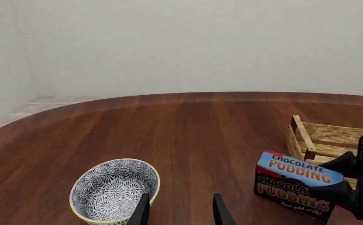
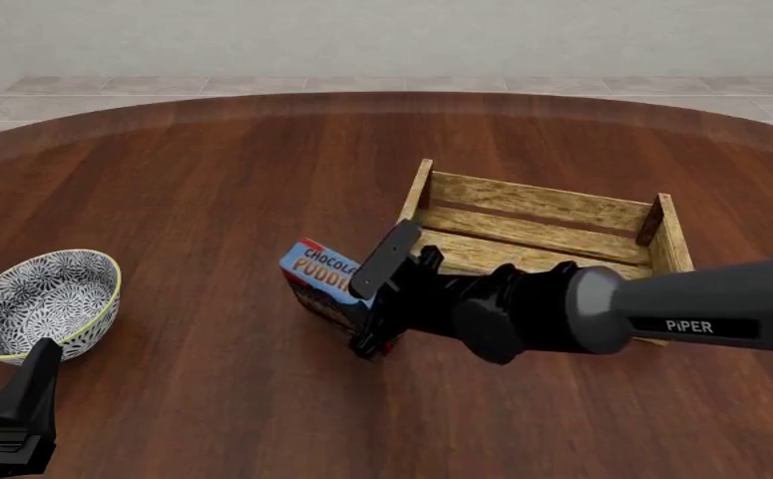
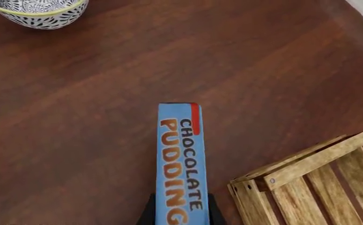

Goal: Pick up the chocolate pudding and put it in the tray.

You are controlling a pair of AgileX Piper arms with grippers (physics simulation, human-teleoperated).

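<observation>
Right jaws pinch one chocolate pudding (image 2: 317, 274) beside one tray (image 2: 541, 214); left jaws spread

Even, bright, diffuse render lighting; soft faint shadows; sharp focus; no glare or blur.

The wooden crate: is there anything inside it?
Only bare slats show inside the wooden crate. The right arm covers its near edge, so that strip is hidden. The chocolate pudding carton stands outside, between the right gripper's fingers.
</observation>
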